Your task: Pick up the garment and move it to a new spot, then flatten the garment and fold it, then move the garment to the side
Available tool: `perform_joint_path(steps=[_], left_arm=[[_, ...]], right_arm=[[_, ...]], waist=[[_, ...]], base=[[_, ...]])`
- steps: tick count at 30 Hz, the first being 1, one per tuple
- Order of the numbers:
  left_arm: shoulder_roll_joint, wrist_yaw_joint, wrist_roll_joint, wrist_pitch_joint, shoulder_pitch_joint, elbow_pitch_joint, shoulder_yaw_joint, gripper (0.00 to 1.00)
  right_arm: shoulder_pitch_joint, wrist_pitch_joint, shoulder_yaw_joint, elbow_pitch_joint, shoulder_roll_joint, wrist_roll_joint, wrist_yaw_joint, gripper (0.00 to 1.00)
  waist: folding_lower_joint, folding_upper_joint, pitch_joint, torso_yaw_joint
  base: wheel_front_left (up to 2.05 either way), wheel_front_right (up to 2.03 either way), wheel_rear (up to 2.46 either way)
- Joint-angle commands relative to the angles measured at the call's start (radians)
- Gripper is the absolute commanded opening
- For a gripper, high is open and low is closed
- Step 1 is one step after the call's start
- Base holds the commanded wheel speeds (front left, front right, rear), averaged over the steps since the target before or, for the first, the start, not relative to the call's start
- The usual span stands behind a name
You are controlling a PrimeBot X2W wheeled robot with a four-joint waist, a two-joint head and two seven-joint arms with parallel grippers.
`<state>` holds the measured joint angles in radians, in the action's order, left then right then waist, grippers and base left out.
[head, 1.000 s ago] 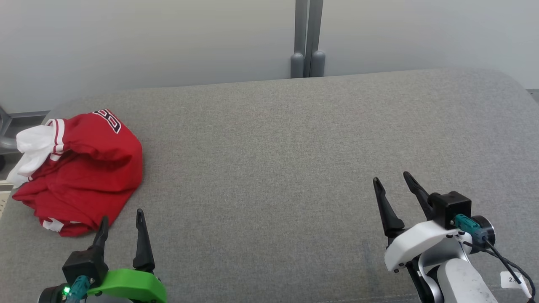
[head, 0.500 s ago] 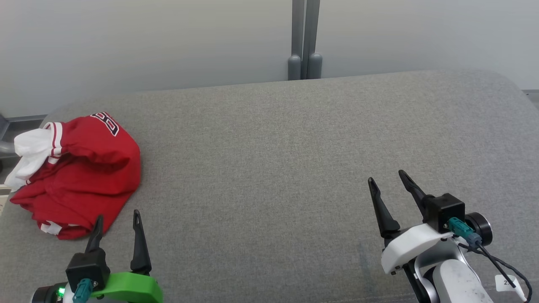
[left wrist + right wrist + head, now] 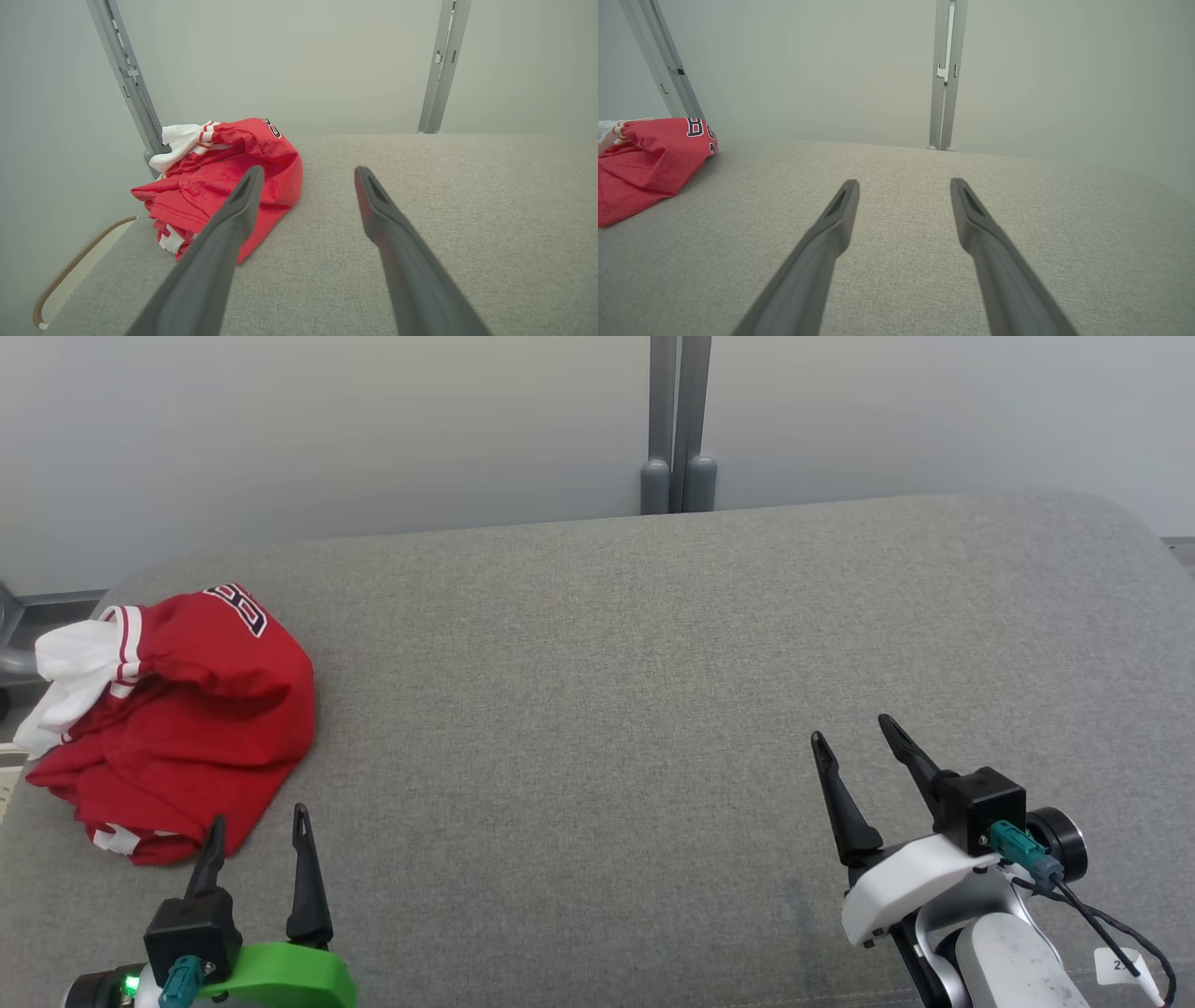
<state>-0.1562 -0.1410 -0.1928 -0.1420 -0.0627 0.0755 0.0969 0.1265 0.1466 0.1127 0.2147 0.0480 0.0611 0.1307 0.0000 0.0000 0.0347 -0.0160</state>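
The garment [image 3: 177, 719] is a red jersey with white trim and dark lettering, crumpled in a heap at the far left of the grey cushioned surface [image 3: 607, 709]. My left gripper [image 3: 260, 818] stands open just in front of the heap, near its lower right edge, holding nothing. In the left wrist view the garment [image 3: 219, 182] lies ahead and to the left, partly behind the left finger of my left gripper [image 3: 308, 173]. My right gripper [image 3: 851, 730] is open and empty at the lower right, far from the cloth. From the right wrist view, the garment [image 3: 649, 163] is at the left edge, beyond my right gripper [image 3: 903, 183].
A pale wall with a grey vertical post [image 3: 679, 425] runs behind the surface. The surface's left edge [image 3: 93, 261] drops off right beside the garment, with a curved brown strip [image 3: 70, 270] below. Bare grey fabric spreads between the two grippers.
Both grippers have shifted slightly left in the head view, still open. The camera has shifted a little. The garment lies as before.
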Motion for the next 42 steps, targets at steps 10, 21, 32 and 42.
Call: perform_joint_path(steps=[10, 21, 32, 42], left_arm=[[-0.013, 0.004, -0.019, -0.013, -0.007, -0.016, 0.002, 1.0], [-0.031, -0.013, -0.019, -0.006, -0.014, -0.027, -0.004, 1.0], [-0.05, -0.026, -0.023, 0.009, -0.033, -0.054, -0.012, 1.0], [-0.064, -0.042, -0.027, 0.022, -0.043, -0.071, -0.02, 1.0]], right_arm=[[-0.018, -0.003, 0.009, 0.002, 0.004, 0.043, 0.0, 1.0], [-0.033, 0.011, 0.02, 0.015, 0.004, 0.07, 0.0, 1.0], [-0.037, 0.028, 0.04, 0.033, 0.004, 0.092, 0.0, 1.0], [-0.038, 0.045, 0.059, 0.052, 0.004, 0.111, 0.0, 1.0]], waist=[[0.0, 0.0, 0.003, 0.049], [0.0, 0.0, 0.014, 0.2], [0.0, 0.0, 0.025, 0.35], [0.0, 0.0, 0.037, 0.482]], base=[[0.0, 0.0, 0.0], [0.0, 0.0, 0.0], [0.0, 0.0, 0.0], [0.0, 0.0, 0.0]])
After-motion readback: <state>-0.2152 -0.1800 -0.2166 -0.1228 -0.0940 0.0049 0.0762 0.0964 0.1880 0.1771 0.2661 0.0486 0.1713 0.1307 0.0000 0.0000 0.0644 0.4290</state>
